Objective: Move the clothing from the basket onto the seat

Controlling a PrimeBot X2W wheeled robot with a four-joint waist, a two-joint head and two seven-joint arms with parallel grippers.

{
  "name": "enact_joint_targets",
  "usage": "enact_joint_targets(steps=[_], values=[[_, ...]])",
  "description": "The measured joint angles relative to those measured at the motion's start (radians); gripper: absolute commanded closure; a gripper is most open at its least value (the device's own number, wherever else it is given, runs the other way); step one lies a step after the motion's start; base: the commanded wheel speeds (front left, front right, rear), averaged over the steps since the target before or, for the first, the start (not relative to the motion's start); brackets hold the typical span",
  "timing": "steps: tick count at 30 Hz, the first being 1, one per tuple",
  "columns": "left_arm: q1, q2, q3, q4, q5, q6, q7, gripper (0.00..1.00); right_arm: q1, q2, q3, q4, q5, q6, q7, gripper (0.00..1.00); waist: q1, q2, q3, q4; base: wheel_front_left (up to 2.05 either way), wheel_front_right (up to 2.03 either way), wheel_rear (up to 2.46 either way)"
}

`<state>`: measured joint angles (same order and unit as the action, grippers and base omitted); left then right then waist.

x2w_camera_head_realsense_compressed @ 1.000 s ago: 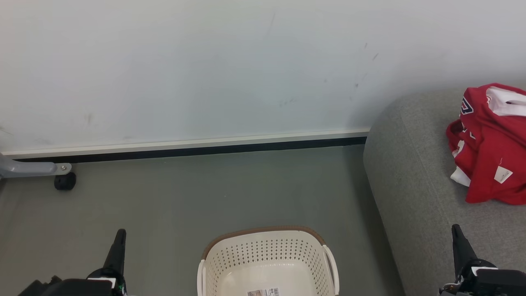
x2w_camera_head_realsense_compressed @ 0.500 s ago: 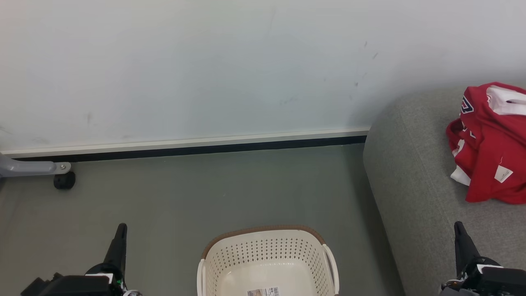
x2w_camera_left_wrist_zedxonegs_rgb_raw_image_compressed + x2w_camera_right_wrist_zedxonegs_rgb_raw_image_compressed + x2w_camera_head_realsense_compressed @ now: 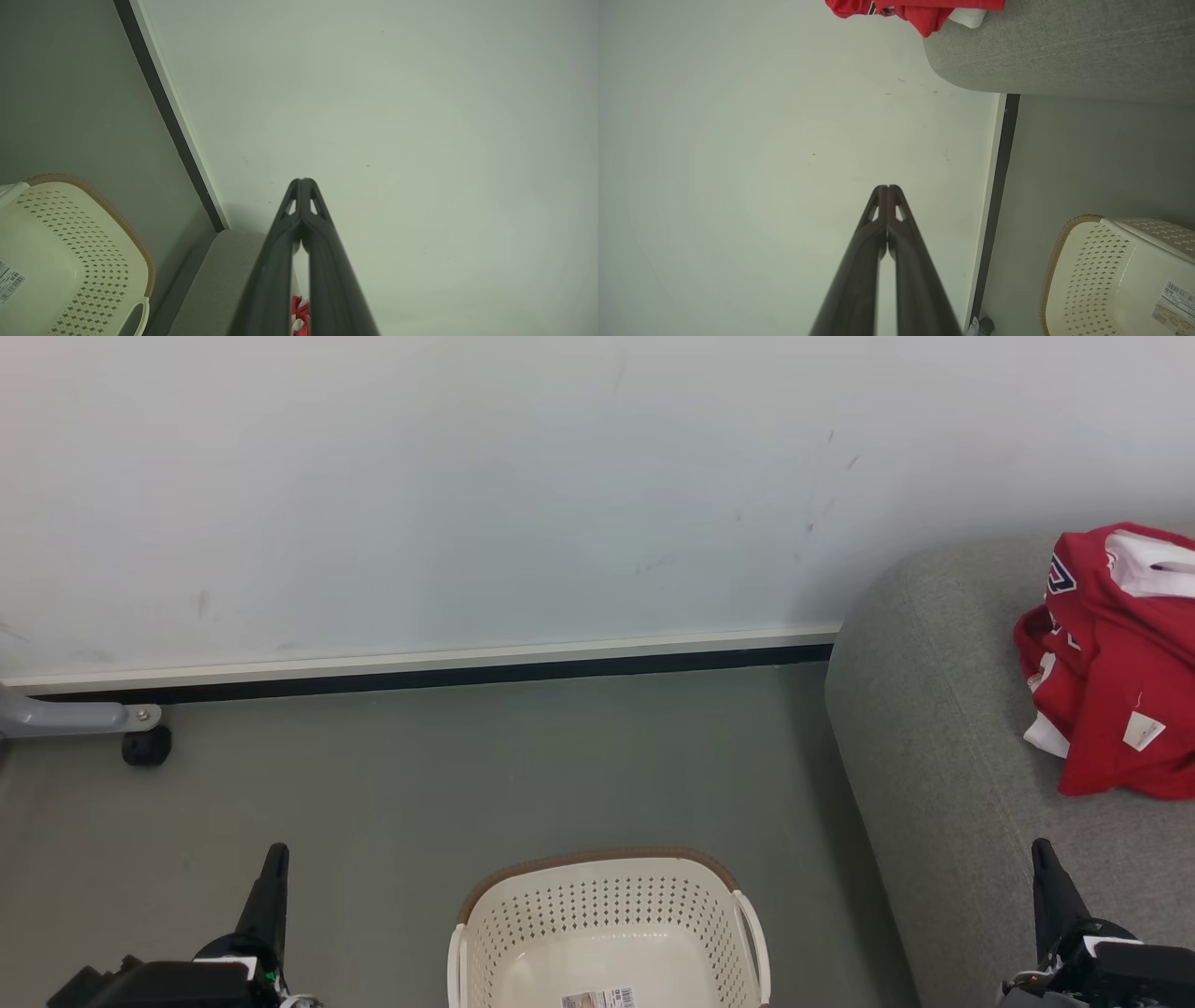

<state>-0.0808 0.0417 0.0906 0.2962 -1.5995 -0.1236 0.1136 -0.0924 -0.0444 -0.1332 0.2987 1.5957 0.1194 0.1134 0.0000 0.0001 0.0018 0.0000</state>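
Observation:
The red clothing [image 3: 1116, 663] lies bunched on the grey seat [image 3: 934, 728] at the right; it also shows as red clothing [image 3: 920, 9] at the top of the right wrist view. The cream basket [image 3: 607, 933] with a brown rim stands on the floor at the bottom centre, holding nothing but a barcode label. My left gripper [image 3: 274, 859] is shut at the lower left, left of the basket, nothing in it. My right gripper [image 3: 1041, 854] is shut at the lower right over the seat's front, below the clothing. Both wrist views show fingertips pressed together, left gripper [image 3: 302, 182] and right gripper [image 3: 883, 188].
A pale wall with a white and black baseboard [image 3: 420, 672] runs behind. A grey frame leg on a black caster [image 3: 147, 747] stands at the left on the grey-green floor [image 3: 467, 775].
Between the earliest frame and half a second ago the head view shifted very slightly. Since then nothing has visibly moved.

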Motion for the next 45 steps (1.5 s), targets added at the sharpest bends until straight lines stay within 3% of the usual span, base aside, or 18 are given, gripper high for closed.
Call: enact_joint_targets(steps=[45], values=[[0.0,0.0,0.0,0.0,-0.001,0.0,0.0,1.0,0.0,0.0,0.0,0.0,0.0,0.001,0.0,1.0,0.0,0.0,0.0,0.0,0.0,0.0,0.0]])
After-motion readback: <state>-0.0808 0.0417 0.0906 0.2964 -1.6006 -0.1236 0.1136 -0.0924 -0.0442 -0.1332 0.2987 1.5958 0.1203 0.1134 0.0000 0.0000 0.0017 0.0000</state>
